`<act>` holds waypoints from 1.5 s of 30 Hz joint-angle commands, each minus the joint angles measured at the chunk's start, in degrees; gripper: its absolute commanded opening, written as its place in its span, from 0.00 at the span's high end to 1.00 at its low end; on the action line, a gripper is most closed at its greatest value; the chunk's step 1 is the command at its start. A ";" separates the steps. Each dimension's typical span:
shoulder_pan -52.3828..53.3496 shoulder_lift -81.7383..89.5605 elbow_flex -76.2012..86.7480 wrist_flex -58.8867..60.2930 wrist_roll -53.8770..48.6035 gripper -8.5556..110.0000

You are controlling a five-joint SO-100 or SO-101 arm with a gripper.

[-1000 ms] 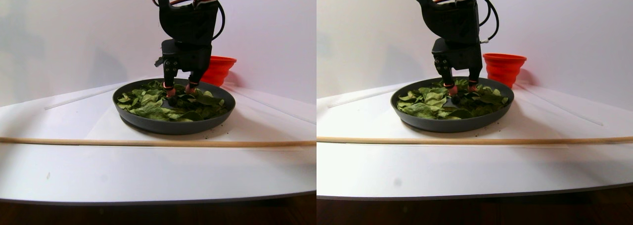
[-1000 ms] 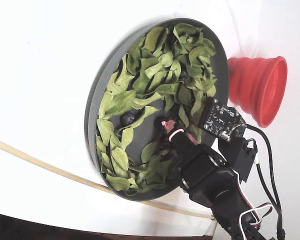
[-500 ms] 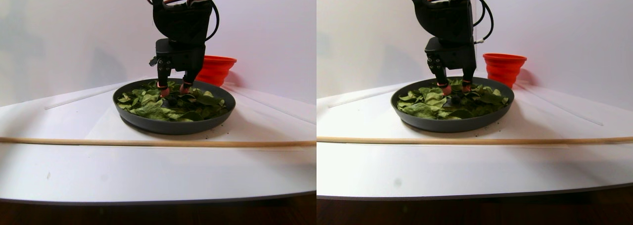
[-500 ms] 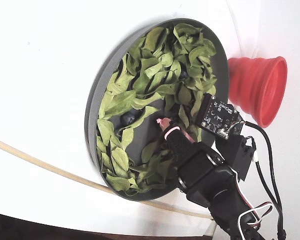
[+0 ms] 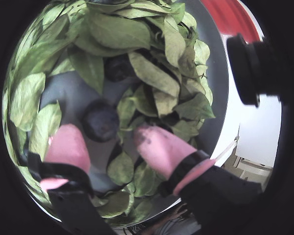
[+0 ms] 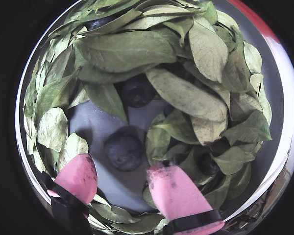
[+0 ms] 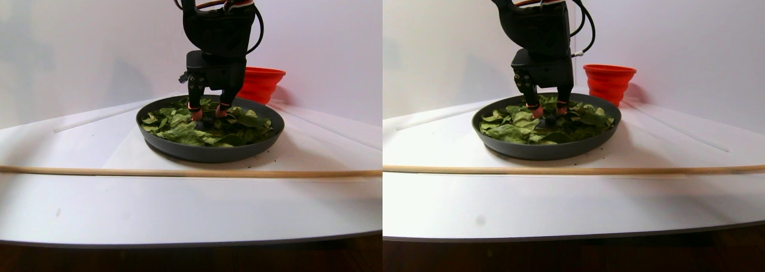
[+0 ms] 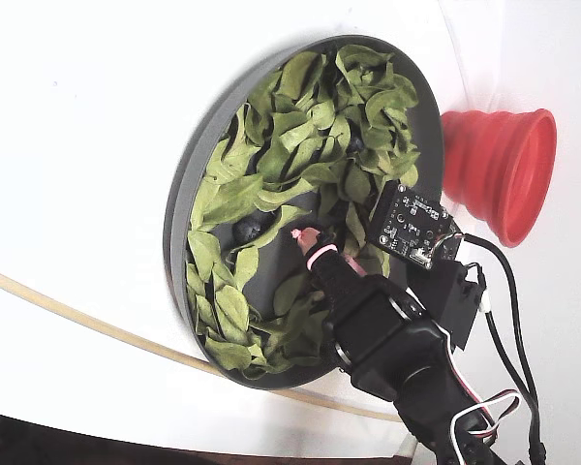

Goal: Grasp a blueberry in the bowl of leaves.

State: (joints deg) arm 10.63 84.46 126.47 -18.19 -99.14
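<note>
A dark blueberry (image 5: 101, 120) lies on a bare patch of the grey bowl (image 5: 218, 73), ringed by green leaves (image 5: 112, 29). My gripper (image 5: 105, 131) is open, low inside the bowl. Its pink fingertips (image 5: 67, 144) stand either side of the berry, just short of it and not touching. The other wrist view shows the same berry (image 6: 123, 152) just ahead of the open gripper (image 6: 121, 167). A second blueberry (image 6: 137, 90) sits farther in, half under a leaf. In the fixed view the berry (image 8: 247, 231) lies left of a pink fingertip (image 8: 308, 242).
A red ribbed cup (image 8: 499, 170) stands outside the bowl's rim (image 8: 189, 194); it also shows in the stereo pair view (image 7: 261, 83). A thin wooden stick (image 7: 191, 172) lies across the white table in front of the bowl. A third berry (image 6: 208, 164) hides among leaves.
</note>
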 commanded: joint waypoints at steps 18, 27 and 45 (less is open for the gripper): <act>0.79 -2.37 -3.52 -3.08 0.53 0.76; 1.14 -4.66 -4.31 -5.10 1.14 0.76; 1.14 -6.50 -3.87 -7.12 1.58 0.77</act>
State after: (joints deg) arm 10.81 77.34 123.66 -24.52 -97.21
